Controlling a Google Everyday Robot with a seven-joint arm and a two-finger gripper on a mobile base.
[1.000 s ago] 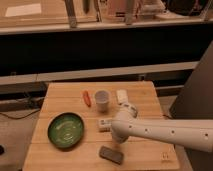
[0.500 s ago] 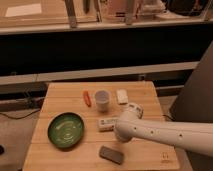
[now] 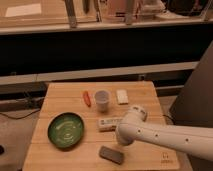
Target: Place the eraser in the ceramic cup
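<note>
**Counter** (image 3: 150,102): one, wooden. Entries run left to right, and each is placed against the ceramic cup.

- **Green plate** (image 3: 66,131): one. It is laid flat, left of the cup and nearer the camera, well apart from it. It is judged to play no part in the task.
- **Orange stick** (image 3: 87,98): one. It is laid just left of the cup. Its kind cannot be made out.
- **Ceramic cup** (image 3: 102,100): one, white. It is stood upright with its mouth turned upward, so it can be filled from above.
- **White labelled tube** (image 3: 109,123): one. It is laid on its side, nearer the camera than the cup.
- **Eraser** (image 3: 111,154): one, dark grey. It is laid flat by the counter's front edge, well apart from the cup and slightly to its right. It is not held or touched, so it is judged not yet picked up.
- **White pad** (image 3: 122,96): one. It is laid just right of the cup.
- **Tool** (image 3: 123,136): one. It is carried at the left end of the white arm (image 3: 170,139), between the cup and the eraser and beside the tube's right end. This position is judged to serve an approach to the eraser. Whether it is apart or together cannot be told.
</note>
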